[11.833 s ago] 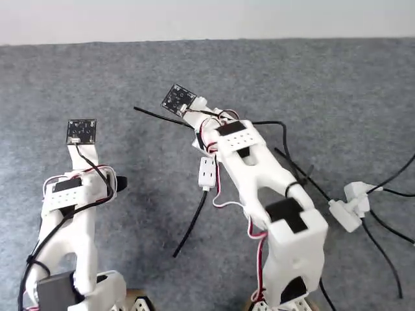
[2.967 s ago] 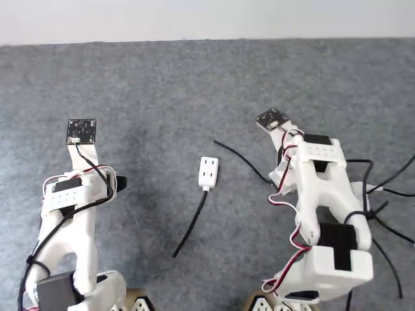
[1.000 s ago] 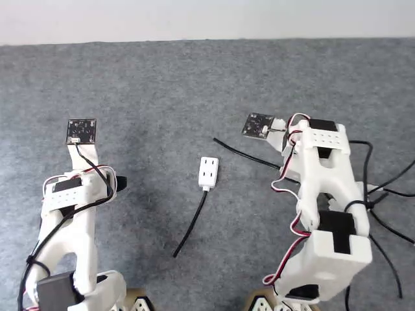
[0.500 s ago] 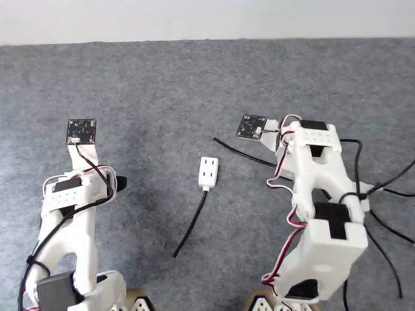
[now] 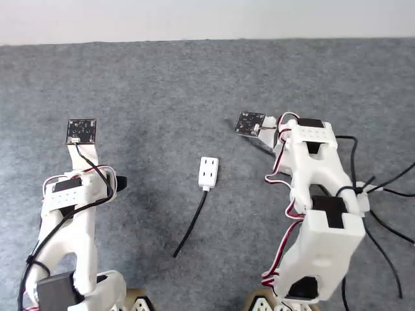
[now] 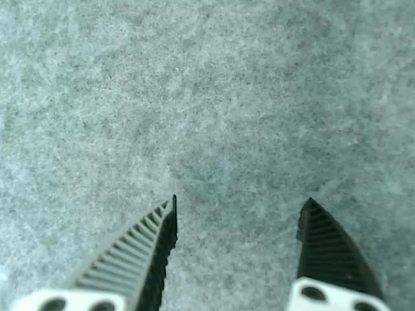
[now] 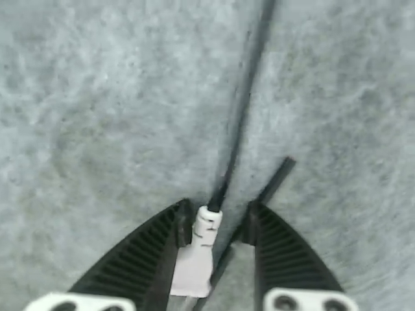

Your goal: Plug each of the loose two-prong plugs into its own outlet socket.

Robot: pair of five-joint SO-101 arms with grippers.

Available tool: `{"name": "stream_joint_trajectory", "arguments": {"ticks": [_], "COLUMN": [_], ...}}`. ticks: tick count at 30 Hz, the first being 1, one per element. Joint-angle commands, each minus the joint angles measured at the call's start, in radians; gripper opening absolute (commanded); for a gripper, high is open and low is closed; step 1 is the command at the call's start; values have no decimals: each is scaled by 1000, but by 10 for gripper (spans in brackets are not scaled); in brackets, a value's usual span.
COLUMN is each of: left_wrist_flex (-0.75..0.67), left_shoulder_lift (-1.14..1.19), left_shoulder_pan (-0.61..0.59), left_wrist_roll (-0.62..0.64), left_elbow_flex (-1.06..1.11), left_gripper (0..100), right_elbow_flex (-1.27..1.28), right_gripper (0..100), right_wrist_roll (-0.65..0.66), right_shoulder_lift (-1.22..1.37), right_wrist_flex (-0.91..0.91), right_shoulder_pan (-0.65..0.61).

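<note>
The white plug in the right claw is cut off at the view's edge, prongs hidden.

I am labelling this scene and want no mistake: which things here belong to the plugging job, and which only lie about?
Belongs to the job:
white outlet socket and black socket cord
white plug, held in the right gripper, and black plug cord

Only lying about:
grey carpet
black cables at the right edge, ends hidden, so unsure
left gripper, open over carpet
</note>
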Motion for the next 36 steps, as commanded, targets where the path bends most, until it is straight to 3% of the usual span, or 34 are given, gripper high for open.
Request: {"name": "stream_joint_trajectory", "arguments": {"ticks": [1,6,11,23,36], "left_wrist_flex": [-17,-17,-17,-17,-18], "left_shoulder_lift": [0,0,0,0,0], "left_shoulder_pan": [-5,-5,-5,-3,-3], "left_wrist_roll": [-6,-6,-6,-6,-6], "left_elbow_flex": [-42,-42,-42,-42,-42], "left_gripper": [283,283,283,283,283], "right_elbow_flex": [-34,-34,-48,-49,-51], "right_gripper": [2,9,9,9,9], "right_wrist_roll": [-9,-25,-152,-608,-1286], "right_shoulder_lift": [1,-1,-45,-248,-340], "right_wrist_flex": [-19,-24,-16,102,105], "right_shoulder_pan": [-5,-8,-24,-90,-263]}}
